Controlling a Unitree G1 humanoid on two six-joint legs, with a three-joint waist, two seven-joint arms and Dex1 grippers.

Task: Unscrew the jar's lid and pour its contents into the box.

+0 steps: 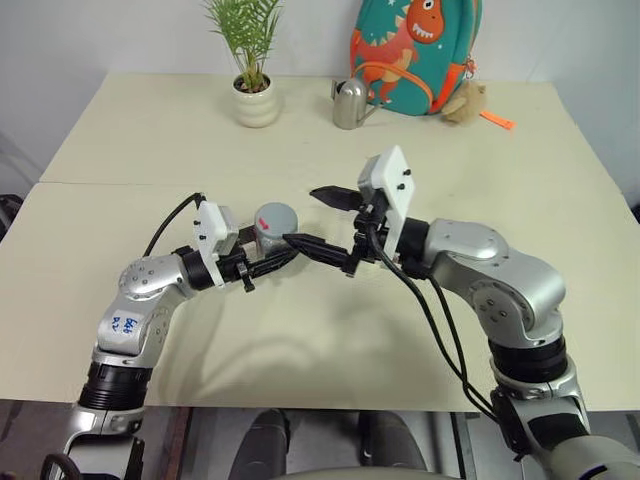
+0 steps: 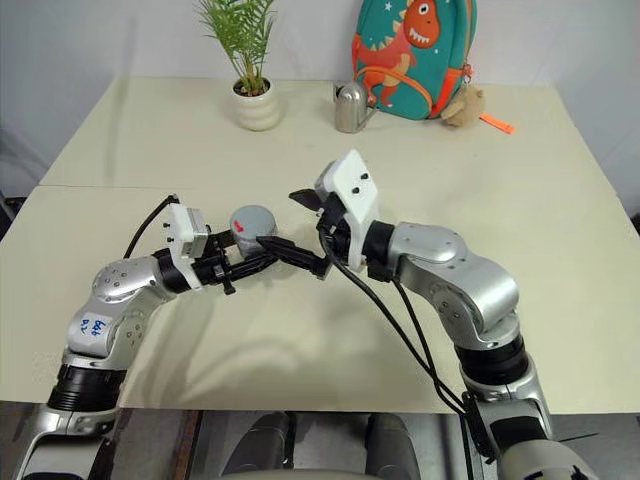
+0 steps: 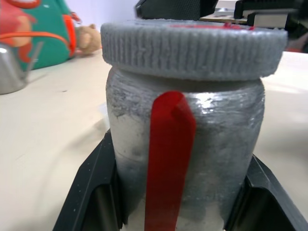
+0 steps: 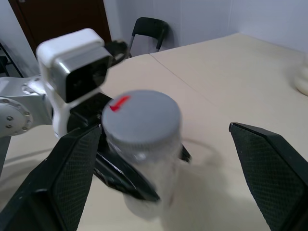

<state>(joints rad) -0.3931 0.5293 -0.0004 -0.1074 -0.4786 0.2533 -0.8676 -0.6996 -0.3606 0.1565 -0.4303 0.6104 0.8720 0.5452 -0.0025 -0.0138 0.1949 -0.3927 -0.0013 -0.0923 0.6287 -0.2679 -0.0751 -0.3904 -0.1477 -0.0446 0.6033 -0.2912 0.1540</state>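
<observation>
While the two arms meet over the middle of the cream table (image 1: 120,150), the left gripper (image 1: 272,257) is clamped on one small silvery-grey cylindrical jar (image 1: 270,238), its two black fingers pressed to either side of the body, holding it upright and clear of the tabletop. One round ribbed grey lid (image 1: 275,217) sits on top, with a single red mark on its flat face, and one red strip (image 3: 168,159) runs down the jar's side in the left wrist view. Whatever is inside the jar cannot be made out.

From three o'clock comes the right gripper (image 1: 318,220), jaws spread wide: one black finger (image 1: 335,196) stops short to the right of the lid, the other's tip lies by the jar's near right edge, so the jar is not yet between them. Whether the near finger touches the jar is hard to tell.

Up at twelve o'clock, along the table's far edge, stand four things in a row: one green potted plant in a white ribbed pot (image 1: 255,95), one shiny metal watering can (image 1: 349,104), one teal backpack with an orange dinosaur (image 1: 415,52), and one small tan plush toy (image 1: 466,101) leaning against the backpack.
</observation>
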